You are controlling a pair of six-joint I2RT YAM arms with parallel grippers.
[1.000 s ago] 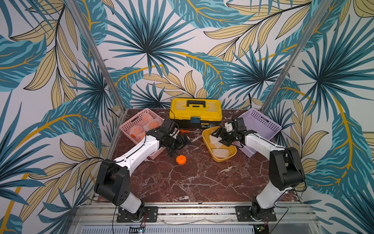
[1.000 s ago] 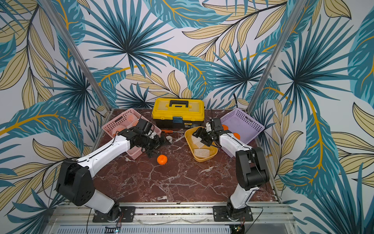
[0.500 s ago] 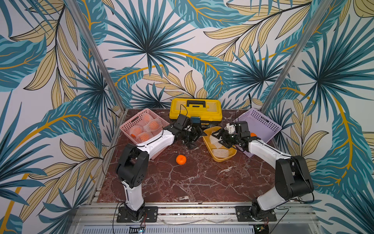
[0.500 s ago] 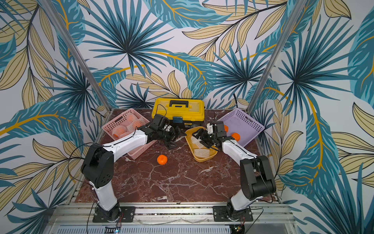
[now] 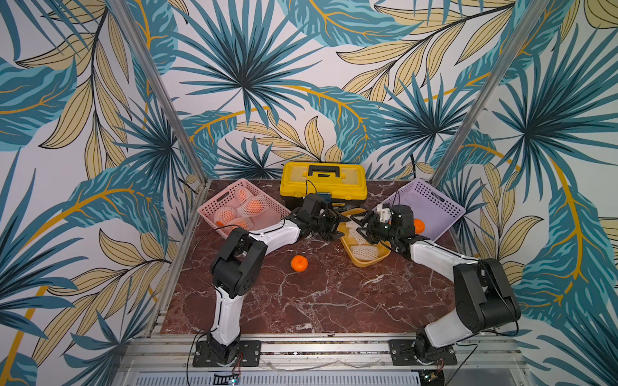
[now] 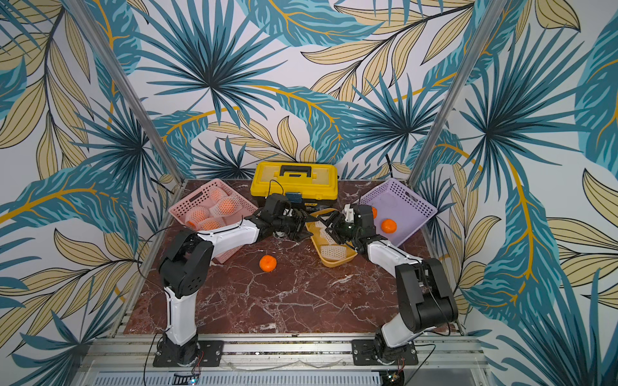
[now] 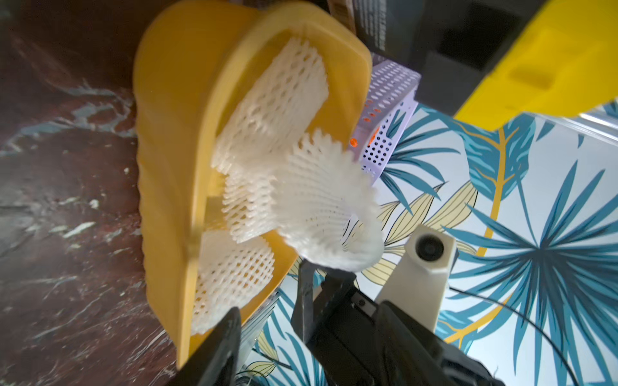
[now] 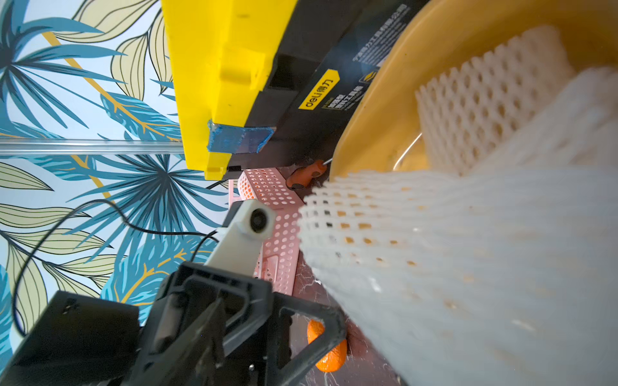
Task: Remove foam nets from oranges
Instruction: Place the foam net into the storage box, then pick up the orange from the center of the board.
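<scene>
- The foam net [image 7: 321,207] hangs over the yellow tray [image 5: 366,264], and your right hand [image 7: 319,279] pinches it at one end.
- The other nets [image 5: 363,251] lie flat inside that tray.
- Your left hand [image 5: 334,225] is just beside the tray, its fingers apart with nothing between them.
- One loose orange [image 5: 299,263] sits on the surface [image 5: 317,300], apart from the tray.
- You'll see wrapped oranges [image 5: 254,205] in the pink basket [image 5: 214,209] and bare oranges [image 6: 388,226] in the purple basket [image 6: 414,204].
- The toolbox [image 5: 322,183] stands behind both hands.
</scene>
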